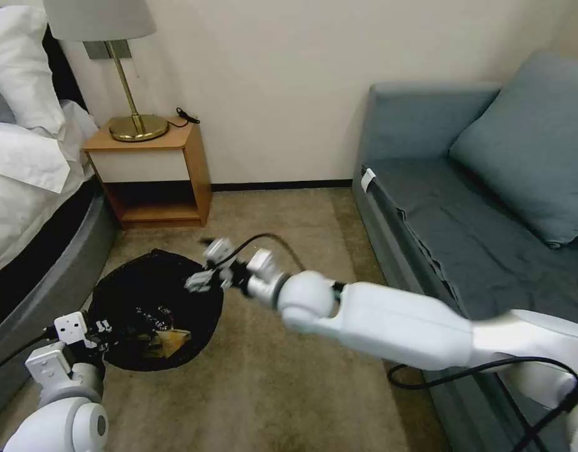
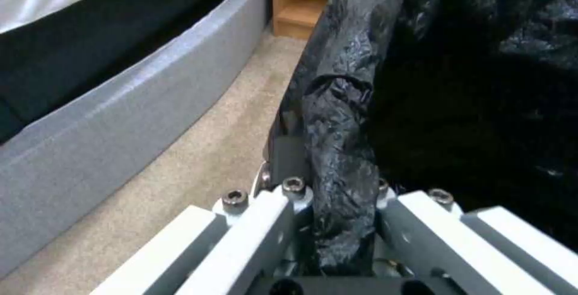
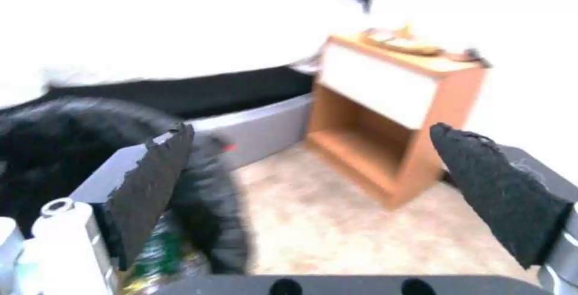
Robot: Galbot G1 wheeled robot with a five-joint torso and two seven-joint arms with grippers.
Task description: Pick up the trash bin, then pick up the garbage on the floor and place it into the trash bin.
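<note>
Head view: trash bin [image 1: 152, 307] rim in left pincer [image 1: 103, 331], right pincer [image 1: 201, 280] above.

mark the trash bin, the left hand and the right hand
trash bin [image 1: 144, 285]: head view, black bag at far rim.
left hand [image 2: 340, 204]: left wrist view, bag rim pinched between fingers.
right hand [image 3: 313, 195]: right wrist view, gap between open fingers.

left gripper [image 1: 103, 326] clamped; right gripper [image 1: 198, 280] agape

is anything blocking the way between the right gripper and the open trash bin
Nothing visible does. The right gripper is open, empty and above the far rim of the trash bin, whose mouth is uncovered. The left gripper clamps the near rim at the side, clear of the opening.
</note>
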